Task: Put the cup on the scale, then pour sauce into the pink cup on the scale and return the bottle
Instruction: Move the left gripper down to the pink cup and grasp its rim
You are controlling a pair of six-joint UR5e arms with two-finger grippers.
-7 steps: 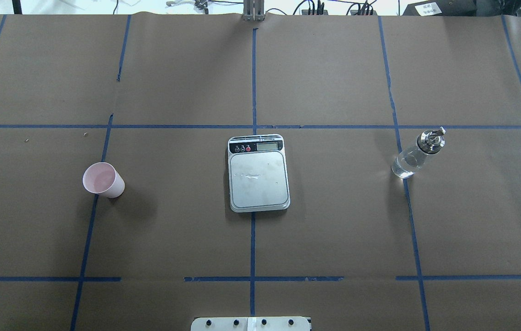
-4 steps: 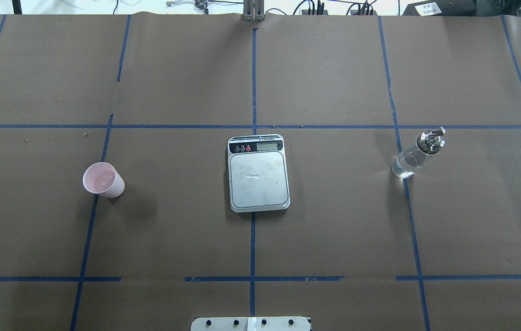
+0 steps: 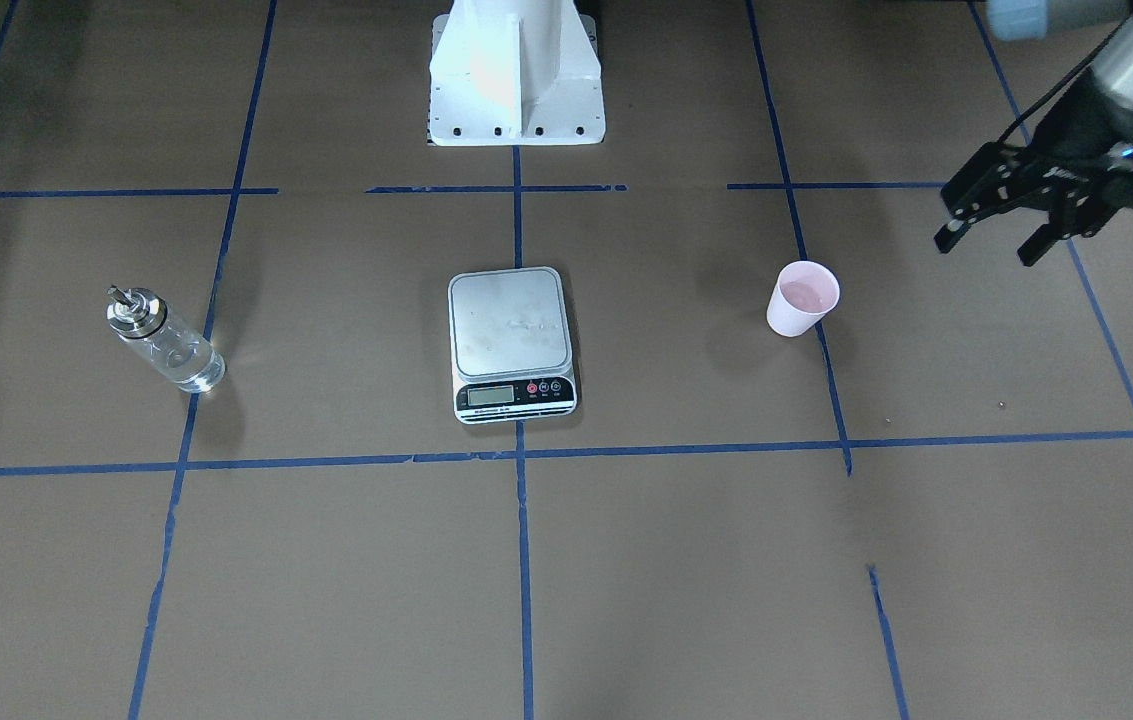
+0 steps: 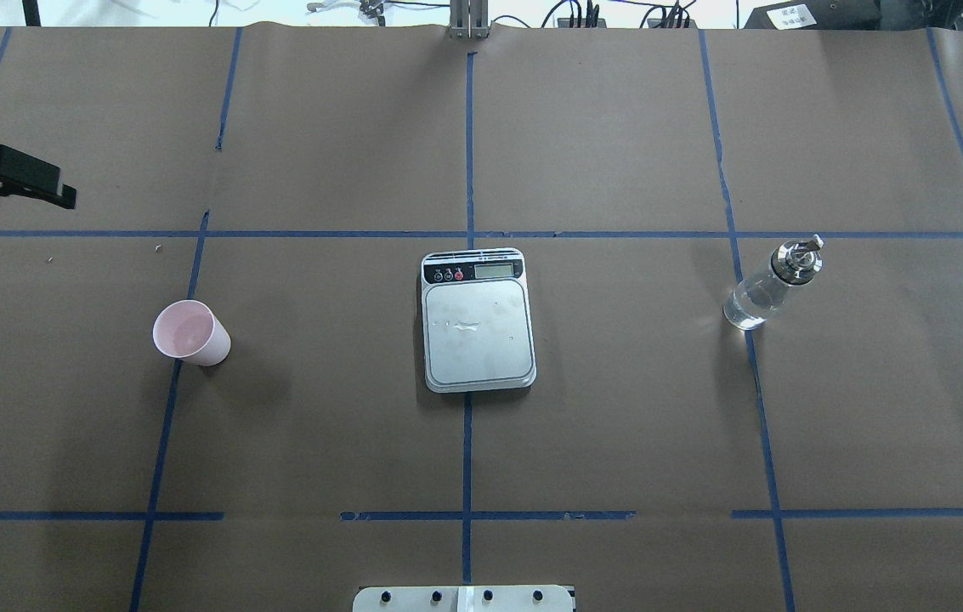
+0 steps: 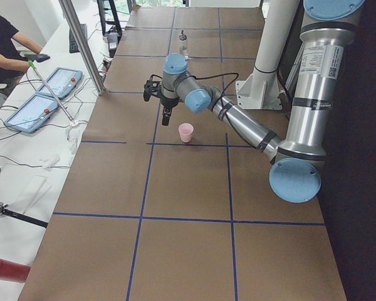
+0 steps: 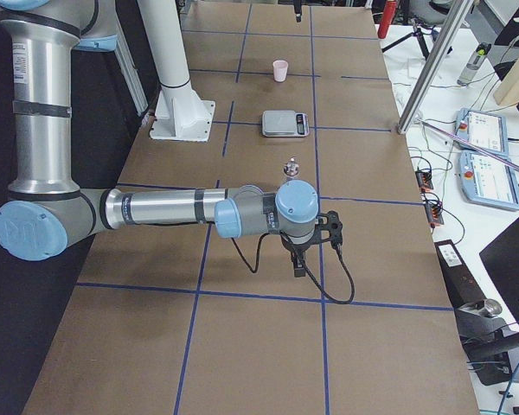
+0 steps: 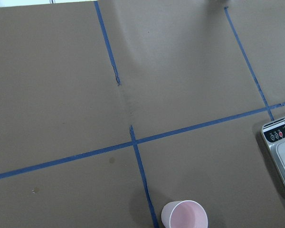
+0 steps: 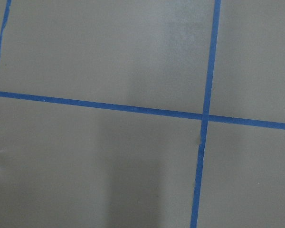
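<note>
The pale pink cup (image 3: 803, 298) (image 4: 189, 332) stands upright on the brown table paper, apart from the scale. The white scale (image 3: 512, 340) (image 4: 477, 320) lies at the table's centre with its steel platform bare. The clear glass bottle (image 3: 164, 340) (image 4: 770, 285) with a silver collar stands upright on the robot's right side. My left gripper (image 3: 988, 247) hangs open and holds nothing, above the table and beyond the cup toward the table's left end. The left wrist view catches the cup (image 7: 184, 216) at its bottom edge. My right gripper (image 6: 318, 252) shows only in the exterior right view, holding nothing above the table, and I cannot tell whether it is open or closed.
Blue tape lines grid the brown paper. The white robot base (image 3: 516, 80) stands at the table's near middle edge. An aluminium post (image 5: 81, 44), tablets and a seated person (image 5: 3, 44) are off the table's far side.
My left gripper has come into the overhead view at its left edge, where no arm showed before. Cup, scale and bottle have not moved.
</note>
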